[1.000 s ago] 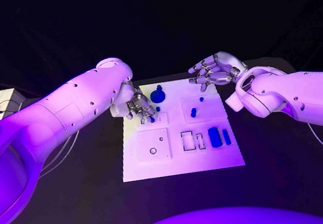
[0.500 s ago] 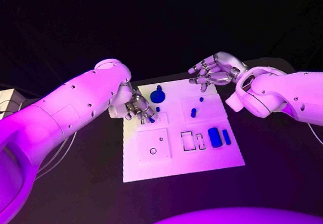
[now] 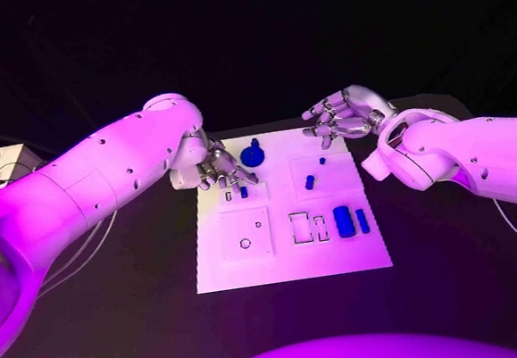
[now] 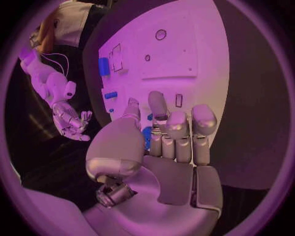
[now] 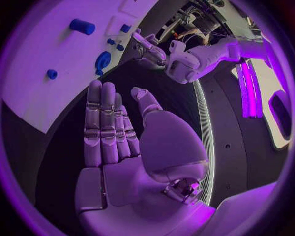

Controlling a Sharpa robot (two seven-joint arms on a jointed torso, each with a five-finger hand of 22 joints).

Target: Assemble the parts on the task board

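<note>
Left hand point(image 3: 222, 168) shifted up along task board point(image 3: 292, 260) edge — fingers closed, empty; right hand point(image 3: 344, 116) released.

Violet light washes everything, and the room behind lies black. The task board point(image 3: 293, 264) glows bright. Wrist views bulge at their rims.

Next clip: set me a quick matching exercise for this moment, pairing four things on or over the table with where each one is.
Things:
1. left hand
2. right hand
3. round blue part
4. two blue bars

Places:
A. near edge of the task board, robot's right side
B. off the board's far right corner
C. over the board's far left corner
D. far edge of the board, beside the left hand

Pairs: 1-C, 2-B, 3-D, 4-A
</note>
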